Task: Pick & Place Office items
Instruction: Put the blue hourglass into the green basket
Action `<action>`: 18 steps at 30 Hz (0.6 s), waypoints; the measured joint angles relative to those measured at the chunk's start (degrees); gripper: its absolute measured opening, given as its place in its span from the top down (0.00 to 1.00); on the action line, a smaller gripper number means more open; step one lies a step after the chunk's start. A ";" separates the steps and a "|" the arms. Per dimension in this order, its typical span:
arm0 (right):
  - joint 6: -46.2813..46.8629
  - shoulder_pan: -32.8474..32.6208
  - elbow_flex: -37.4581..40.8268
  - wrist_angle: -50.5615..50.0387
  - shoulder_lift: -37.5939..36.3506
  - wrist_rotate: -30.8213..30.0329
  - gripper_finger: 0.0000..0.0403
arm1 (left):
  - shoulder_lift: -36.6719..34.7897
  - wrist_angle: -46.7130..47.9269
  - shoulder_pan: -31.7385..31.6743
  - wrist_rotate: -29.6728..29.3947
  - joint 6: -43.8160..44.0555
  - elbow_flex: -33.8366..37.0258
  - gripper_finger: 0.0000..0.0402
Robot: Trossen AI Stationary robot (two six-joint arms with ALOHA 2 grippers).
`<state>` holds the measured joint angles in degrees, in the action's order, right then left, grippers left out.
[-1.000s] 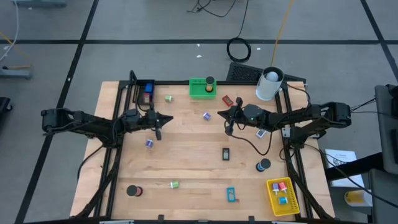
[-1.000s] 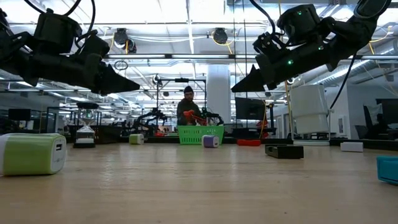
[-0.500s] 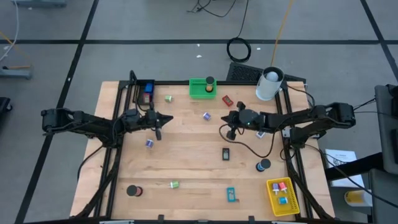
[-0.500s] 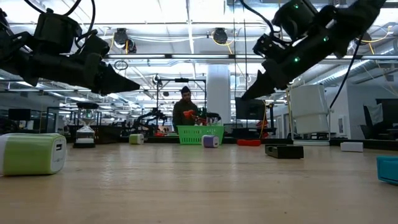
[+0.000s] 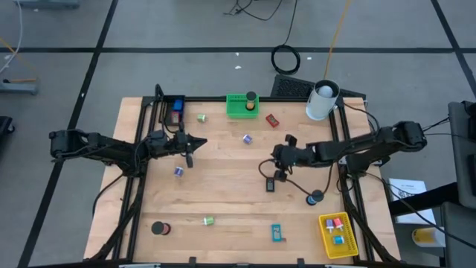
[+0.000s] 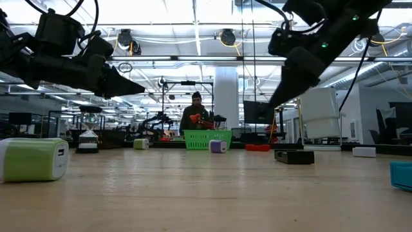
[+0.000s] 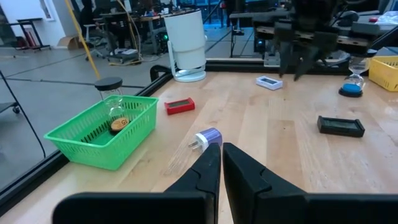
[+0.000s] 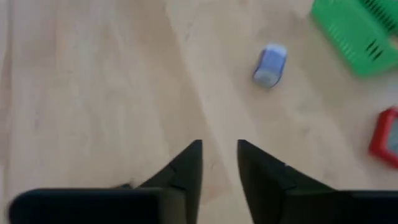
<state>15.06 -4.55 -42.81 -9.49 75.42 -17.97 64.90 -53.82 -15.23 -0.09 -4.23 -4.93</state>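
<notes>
Right gripper [image 5: 280, 176] hung just above black rectangular block [image 5: 271, 184] at table's [image 5: 223, 193] centre-right, fingers slightly parted, empty. Left gripper [image 5: 189, 158] shut, waiting at left. Step judged: approach to pick. Next: widen, descend astride block.

Lying under the table, grey floor [image 5: 186, 30] crossed by dark tape lines. Glowing overhead in long ceiling light strips [image 6: 193, 29]; rising behind, a white pillar [image 6: 226, 90] among cluttered workbenches.
</notes>
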 joint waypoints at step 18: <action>44.64 -27.99 -21.42 -54.88 0.00 -0.25 0.33 | 0.00 0.00 0.01 0.01 0.02 0.00 0.94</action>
<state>59.69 -32.54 -64.22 -64.37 75.42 -18.21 64.90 -53.82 -15.22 -0.08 -4.21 -4.93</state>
